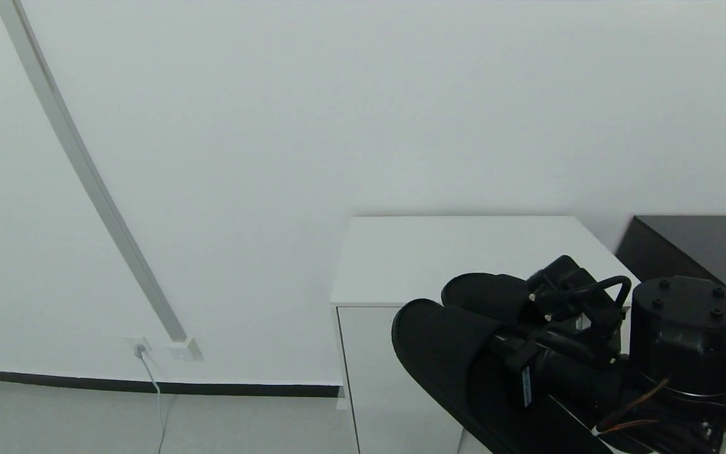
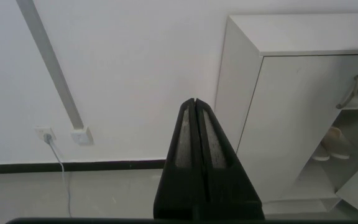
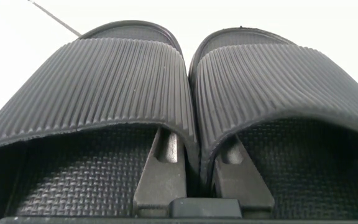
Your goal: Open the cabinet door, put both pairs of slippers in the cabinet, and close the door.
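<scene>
Possibly drops the black slippers (image 1: pixel 445 340), pinched only by inner edges in the right end effector (image 3: pixel 197 168), or bumps them on the cabinet (image 1: pixel 451 258).

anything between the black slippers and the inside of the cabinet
Nothing visible does. The right gripper holds the black slippers before the cabinet, open beside its door; a pale pair sits inside.
</scene>
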Controlling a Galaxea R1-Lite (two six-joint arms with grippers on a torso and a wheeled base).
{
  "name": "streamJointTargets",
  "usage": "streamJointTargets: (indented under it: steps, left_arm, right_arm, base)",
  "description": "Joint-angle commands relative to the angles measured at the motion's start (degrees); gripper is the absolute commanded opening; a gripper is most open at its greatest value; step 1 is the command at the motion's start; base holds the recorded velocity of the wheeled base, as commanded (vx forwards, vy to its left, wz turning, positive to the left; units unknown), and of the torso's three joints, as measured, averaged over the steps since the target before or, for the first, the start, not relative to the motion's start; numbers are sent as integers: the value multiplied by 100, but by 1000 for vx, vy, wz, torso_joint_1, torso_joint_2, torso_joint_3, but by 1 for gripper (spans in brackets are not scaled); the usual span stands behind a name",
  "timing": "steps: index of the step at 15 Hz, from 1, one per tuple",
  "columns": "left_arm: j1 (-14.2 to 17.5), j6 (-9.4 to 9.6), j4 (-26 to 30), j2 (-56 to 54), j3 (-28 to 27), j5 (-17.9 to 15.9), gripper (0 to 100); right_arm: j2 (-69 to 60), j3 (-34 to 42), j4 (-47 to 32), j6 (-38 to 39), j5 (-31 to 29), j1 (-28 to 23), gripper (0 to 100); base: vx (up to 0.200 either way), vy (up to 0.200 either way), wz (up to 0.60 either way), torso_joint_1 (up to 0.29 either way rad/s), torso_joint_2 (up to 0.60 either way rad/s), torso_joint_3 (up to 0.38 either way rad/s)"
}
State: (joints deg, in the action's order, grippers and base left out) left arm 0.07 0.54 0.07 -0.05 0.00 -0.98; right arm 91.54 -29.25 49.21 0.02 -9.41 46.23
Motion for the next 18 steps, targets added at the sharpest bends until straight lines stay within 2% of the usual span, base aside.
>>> streamJointTargets:
  steps: [1,15,18]
  left_arm:
    - [1,-1,1,5,0,1,0]
    - [1,8,1,5,0,-8,0]
    - [1,8,1,5,0,-8,0]
  right_arm:
    - [31,-2,-8,15,1,0,0]
    - [57,156,1,-11,1,0,0]
    - [48,165,1,-11,1,0,0]
  base:
    - [0,-200,0,7,2,2]
    - [0,-200,0,4,1,4]
    - [0,0,0,0,0,0]
